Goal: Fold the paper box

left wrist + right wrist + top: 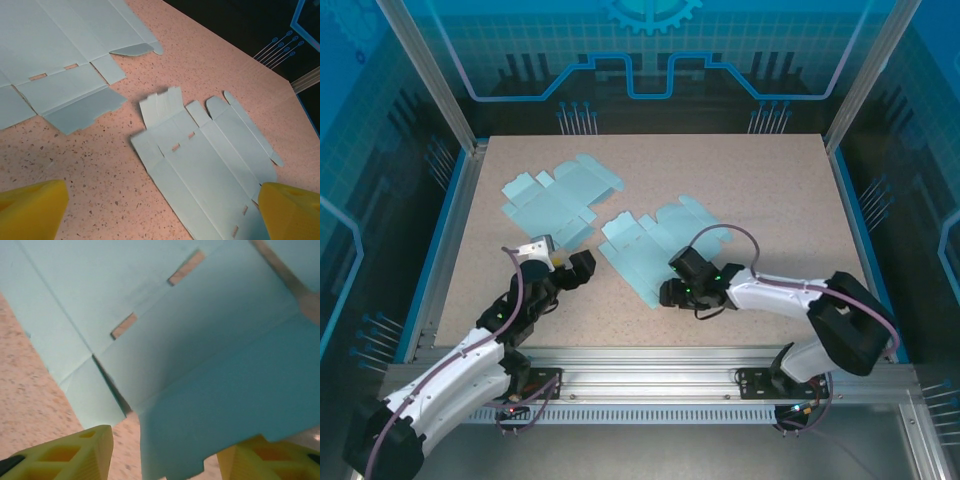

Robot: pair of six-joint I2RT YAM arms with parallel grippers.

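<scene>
Right arm lining up on a flap

Right gripper (165, 455) sat half open astride a raised flap (225, 410) of the near paper box (650, 250), otherwise lying flat, probably to crease it. Left gripper (570, 270) hung wide open and empty nearby.

No text, label or number here can be read.

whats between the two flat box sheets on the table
Just a narrow strip of bare table separates the left sheet from the right sheet, clearest in the left wrist view.
</scene>
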